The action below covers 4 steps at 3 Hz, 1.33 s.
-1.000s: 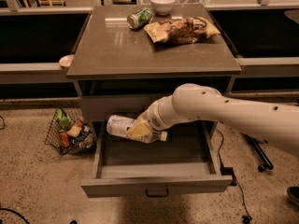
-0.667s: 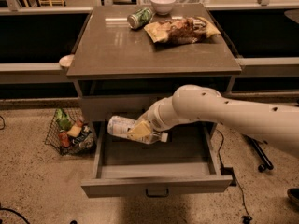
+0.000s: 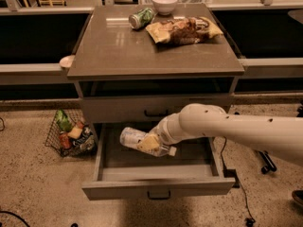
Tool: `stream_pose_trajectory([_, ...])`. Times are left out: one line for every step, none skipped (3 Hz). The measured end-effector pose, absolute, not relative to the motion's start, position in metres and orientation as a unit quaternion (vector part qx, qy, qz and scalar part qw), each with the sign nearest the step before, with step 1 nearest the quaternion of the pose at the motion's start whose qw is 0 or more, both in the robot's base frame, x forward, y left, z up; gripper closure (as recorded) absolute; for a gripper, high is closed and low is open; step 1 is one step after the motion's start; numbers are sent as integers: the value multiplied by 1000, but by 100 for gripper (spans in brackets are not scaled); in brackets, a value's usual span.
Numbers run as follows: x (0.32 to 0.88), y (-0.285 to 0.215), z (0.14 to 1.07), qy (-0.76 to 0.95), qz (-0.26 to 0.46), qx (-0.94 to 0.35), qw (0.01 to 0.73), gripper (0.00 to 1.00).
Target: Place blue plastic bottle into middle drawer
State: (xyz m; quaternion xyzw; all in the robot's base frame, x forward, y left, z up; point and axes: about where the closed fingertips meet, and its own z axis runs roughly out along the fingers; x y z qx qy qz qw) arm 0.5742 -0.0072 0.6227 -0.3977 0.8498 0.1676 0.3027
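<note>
Since the earlier frame the gripper [image 3: 149, 143] has come down and a little toward the desk's right side, carrying the blue plastic bottle [image 3: 131, 137] lower into the open middle drawer [image 3: 158, 187].

The fingers are clasped around the bottle's middle. It lies roughly level, with its capped end pointing toward the right side of the desk. It sits over the left half of the drawer, just below the front edge of the desk [image 3: 118, 48]. I cannot tell for certain whether the bottle already rests on the drawer floor or hangs just above it. Holding it flat probably lets it pass under the closed drawer front with the black handle [image 3: 156, 113] and lie down without rolling far.

The drawer is pulled well out. Apart from the bottle and gripper, nothing shows inside it.

On the desk top:
- A green-grey can [image 3: 142, 18] lies on its side near the back edge.
- A white bowl [image 3: 164, 3] stands at the middle of the back edge.
- A crumpled snack bag [image 3: 182, 30] lies toward the back right corner.

On the floor beside the front left corner, a wire basket [image 3: 52, 135] holds several colourful packets.
</note>
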Motion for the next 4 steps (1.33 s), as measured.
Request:
stream_pose_trajectory([575,-27,585,868,165,-366,292,100])
stream_pose_trajectory([580,-45,549,884,163,-338,278,100])
stream_pose_trajectory([580,-45,549,884,163,-338,278,100])
stream_pose_trajectory([592,-53,540,878,141,-350,294,100])
